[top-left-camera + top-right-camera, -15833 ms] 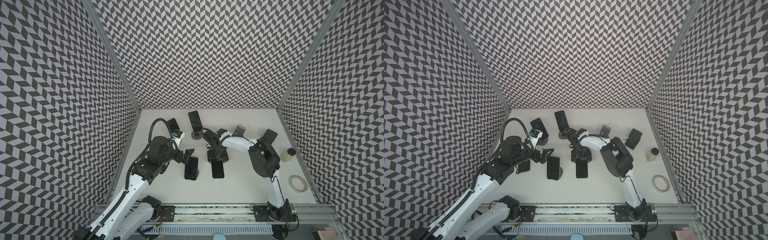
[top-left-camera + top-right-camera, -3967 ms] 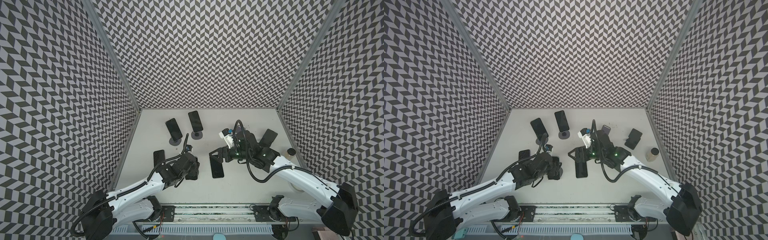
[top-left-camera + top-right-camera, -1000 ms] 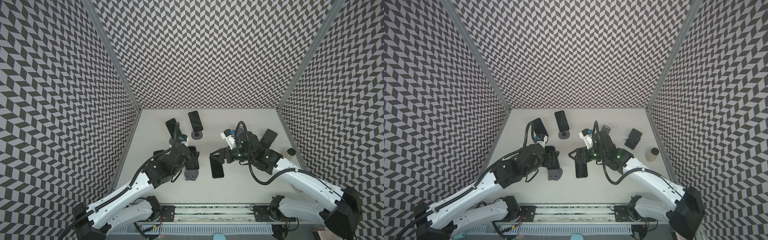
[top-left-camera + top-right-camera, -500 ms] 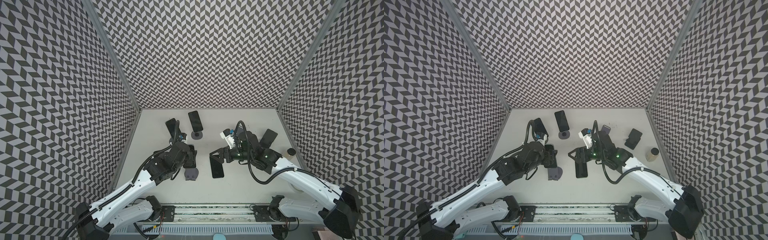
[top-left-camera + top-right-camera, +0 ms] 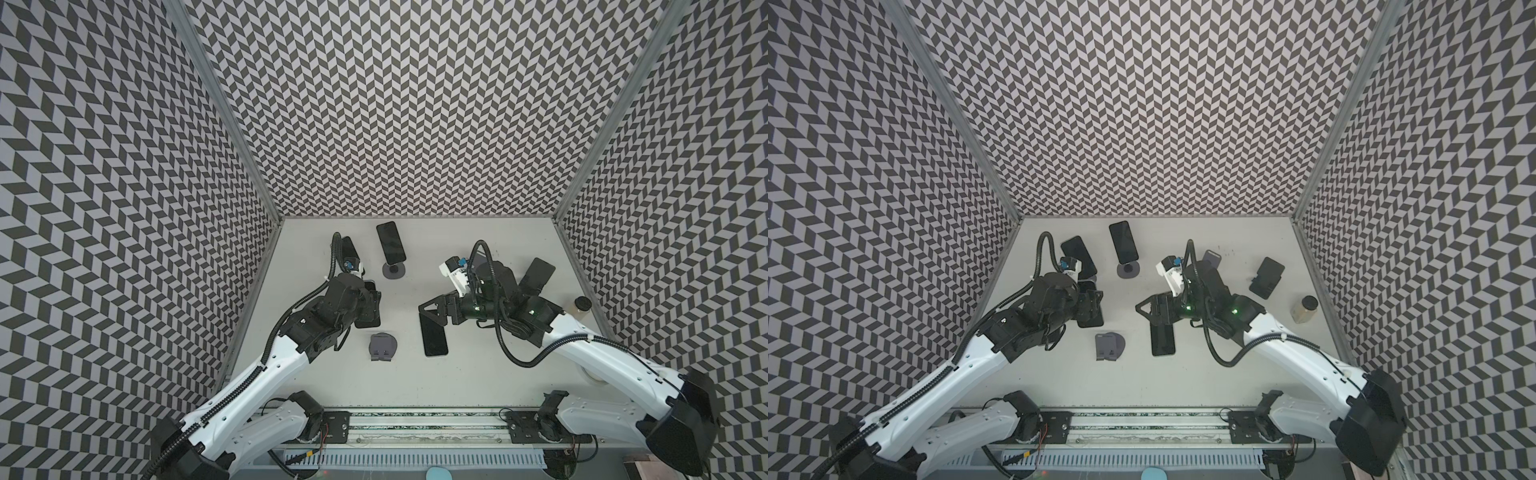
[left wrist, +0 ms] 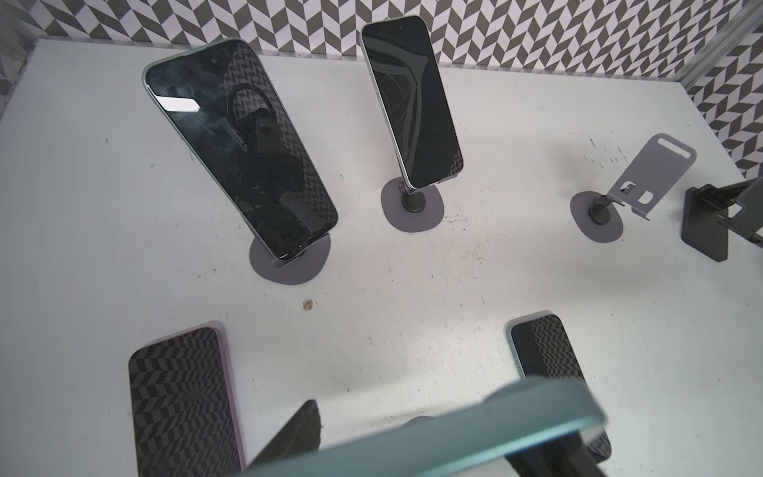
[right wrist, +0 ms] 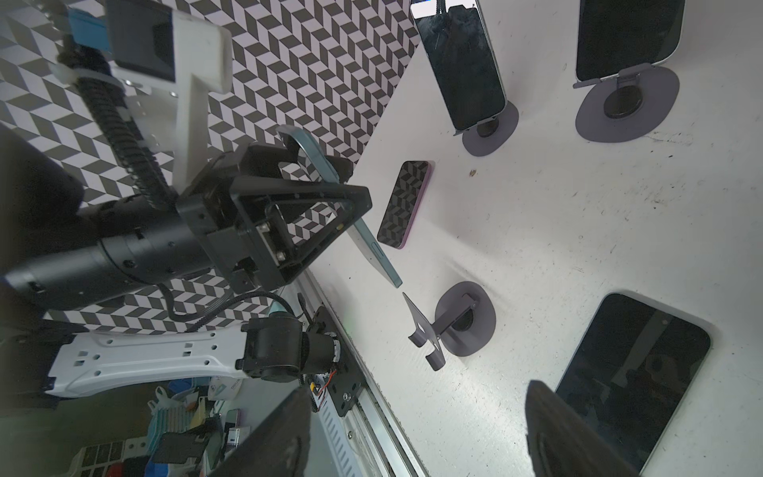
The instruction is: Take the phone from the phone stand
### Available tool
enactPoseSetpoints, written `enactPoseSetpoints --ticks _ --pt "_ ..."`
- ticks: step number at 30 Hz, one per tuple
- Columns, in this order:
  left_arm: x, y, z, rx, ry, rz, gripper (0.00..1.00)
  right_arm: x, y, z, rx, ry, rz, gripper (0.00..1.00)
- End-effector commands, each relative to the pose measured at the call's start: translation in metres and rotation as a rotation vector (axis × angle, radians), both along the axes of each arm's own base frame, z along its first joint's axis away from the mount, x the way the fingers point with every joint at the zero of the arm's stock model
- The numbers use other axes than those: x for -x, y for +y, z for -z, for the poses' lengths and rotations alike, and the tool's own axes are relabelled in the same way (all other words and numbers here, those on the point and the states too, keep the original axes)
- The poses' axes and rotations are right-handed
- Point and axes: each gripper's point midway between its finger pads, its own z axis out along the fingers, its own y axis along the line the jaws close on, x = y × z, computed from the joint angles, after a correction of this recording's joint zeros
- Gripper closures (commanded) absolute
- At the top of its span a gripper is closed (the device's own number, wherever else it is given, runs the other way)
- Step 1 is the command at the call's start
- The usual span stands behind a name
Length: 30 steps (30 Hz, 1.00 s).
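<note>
White table point(image 5: 478, 374), both arms over it. Left gripper point(image 7: 321, 166) is clamped on the phone point(image 7: 371, 243) and holds it in the air, off the stand point(image 7: 458, 322).

In the right wrist view the phone sits edge-on between the two left fingers point(image 7: 298, 150), which pinch its upper part across the flat faces. The rest of it sticks out below the fingertips, slanting down toward the table. Its lower corner is just above the tip of the stand's plate, with a small gap, not touching.

In both top views the phone point(image 5: 369, 305) point(image 5: 1091, 306) reads as a dark rectangle at the gripper, just behind the stand point(image 5: 383, 347) point(image 5: 1108, 345).

Phone look: teal metal frame, rounded corners, a long side button on the edge, dark glass face. In the left wrist view only its blurred teal edge point(image 6: 454, 437) crosses the near part of the frame.

Stand: grey, round base, short post, tilted plate with two hooked feet.

Right gripper point(image 5: 430, 311) hovers with its fingers point(image 7: 285, 433) spread wide and nothing between them, over a second phone point(image 5: 435, 337) lying flat on the table.
</note>
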Motion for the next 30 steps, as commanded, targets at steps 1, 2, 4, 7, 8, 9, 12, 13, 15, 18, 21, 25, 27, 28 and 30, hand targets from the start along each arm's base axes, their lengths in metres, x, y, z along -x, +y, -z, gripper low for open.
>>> enactPoseSetpoints --ticks 1,2,4,7,8,9,12,13,15,18,21,25,27,28,30 --pt "-0.014 -0.002 -0.020 0.036 -0.071 0.016 0.34 -0.005 0.005 -0.018 -0.034 -0.047 -0.014 0.21" --pt "-0.015 -0.001 -0.018 0.036 -0.069 0.013 0.34 -0.005 0.005 -0.018 -0.032 -0.048 -0.014 0.21" --pt "-0.018 0.002 -0.012 0.034 -0.061 0.010 0.34 -0.005 0.005 -0.017 -0.028 -0.046 -0.012 0.21" --pt "-0.021 0.005 -0.003 0.030 -0.047 0.008 0.34 -0.004 0.004 -0.018 -0.028 -0.050 -0.014 0.21" --pt "-0.022 0.006 0.000 0.027 -0.041 0.008 0.34 -0.004 0.004 -0.018 -0.027 -0.050 -0.013 0.21" --pt "-0.022 0.007 0.003 0.026 -0.036 0.006 0.34 -0.004 0.004 -0.019 -0.027 -0.053 -0.012 0.21" --pt "-0.023 0.011 0.012 0.023 -0.019 0.001 0.34 -0.004 0.002 -0.019 -0.022 -0.054 -0.010 0.21" --pt "-0.023 0.013 0.015 0.021 -0.014 -0.001 0.34 -0.004 0.002 -0.018 -0.020 -0.054 -0.008 0.21" --pt "-0.022 0.015 0.020 0.019 -0.006 -0.003 0.34 -0.004 0.001 -0.017 -0.017 -0.056 -0.005 0.21" --pt "-0.020 0.019 0.028 0.011 0.012 -0.005 0.34 -0.004 0.000 -0.016 -0.017 -0.056 -0.002 0.21" --pt "-0.019 0.023 0.037 0.004 0.028 -0.011 0.34 -0.003 0.000 -0.016 -0.021 -0.052 -0.004 0.20" --pt "-0.017 0.028 0.049 0.001 0.046 -0.020 0.34 -0.003 0.000 -0.016 -0.021 -0.052 -0.005 0.21" --pt "-0.017 0.030 0.053 0.003 0.053 -0.024 0.34 -0.003 0.000 -0.015 -0.020 -0.052 -0.005 0.21" --pt "-0.018 0.032 0.055 0.002 0.055 -0.027 0.34 -0.003 0.000 -0.015 -0.019 -0.052 -0.006 0.20" --pt "-0.018 0.033 0.058 0.003 0.059 -0.030 0.34 -0.003 0.000 -0.015 -0.018 -0.053 -0.007 0.20"
